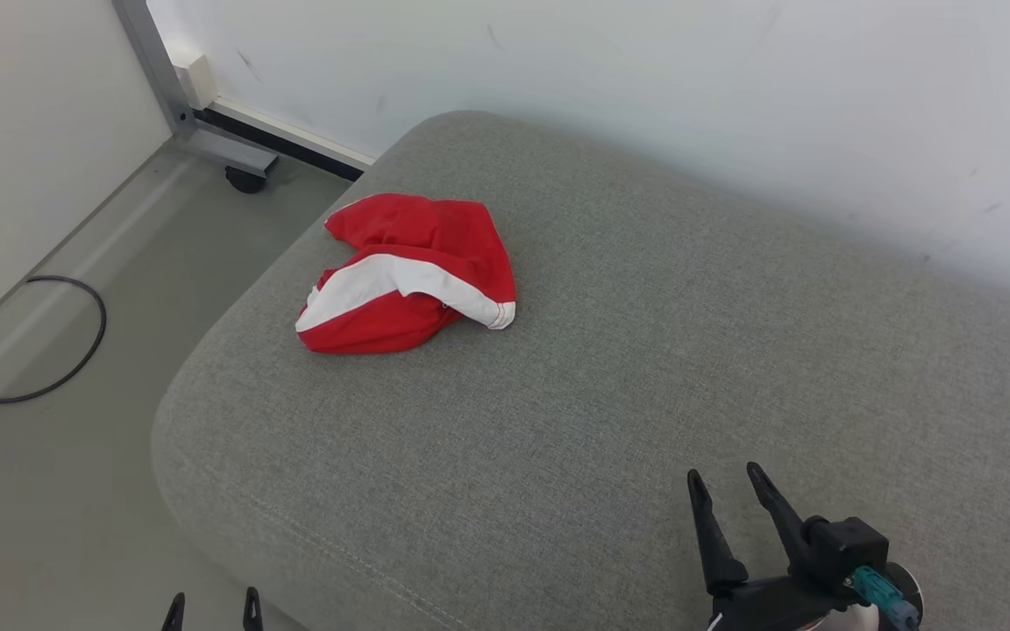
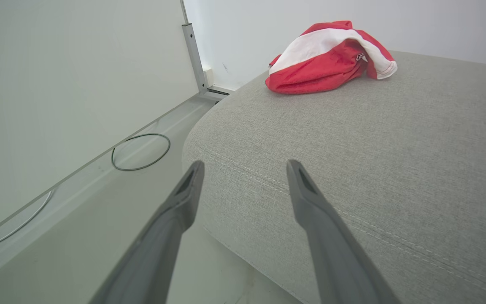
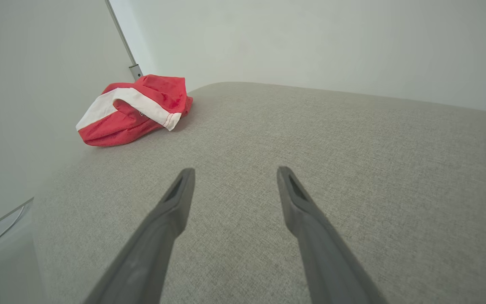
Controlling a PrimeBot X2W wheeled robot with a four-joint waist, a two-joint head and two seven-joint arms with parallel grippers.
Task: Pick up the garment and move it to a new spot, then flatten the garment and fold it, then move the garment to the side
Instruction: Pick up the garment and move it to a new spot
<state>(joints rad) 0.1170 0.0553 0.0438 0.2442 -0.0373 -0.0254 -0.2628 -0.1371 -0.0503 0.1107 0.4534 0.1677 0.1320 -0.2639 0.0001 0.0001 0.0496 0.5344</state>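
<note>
nearest you, the left jaws stand released and hold nothing. their two dark fingers (image 2: 171,228) are spread wide at the near left corner of the grey upholstered seat (image 1: 610,368). in the left wrist view one finger hangs over the floor (image 1: 49,526) and the other over the seat's stitched edge. the right jaws are also released and bare, their fingers (image 3: 310,228) parted above the near right part of the seat. i can't tell whether either pair touches the fabric below.

the garment (image 1: 408,272) lies between neither pair. it sits well apart from both, farther back on the left part of the seat, near the left edge. from the left jaws it is ahead and to the right (image 2: 327,59). from the right jaws it is ahead and to the left (image 3: 133,109), with bare grey upholstery in between.

the garment is red with a broad white band and is crumpled into a low heap. the band arches over the top, and one white end with red stitching points toward the middle of the seat. there is a small dark mark under the band, too small to read.

beyond the seat's left edge, a thin dark cable (image 1: 104,317) loops on the floor. farther back, a metal frame leg on a black caster (image 1: 246,180) stands by the pale wall (image 1: 689,96) that runs behind the seat.
</note>
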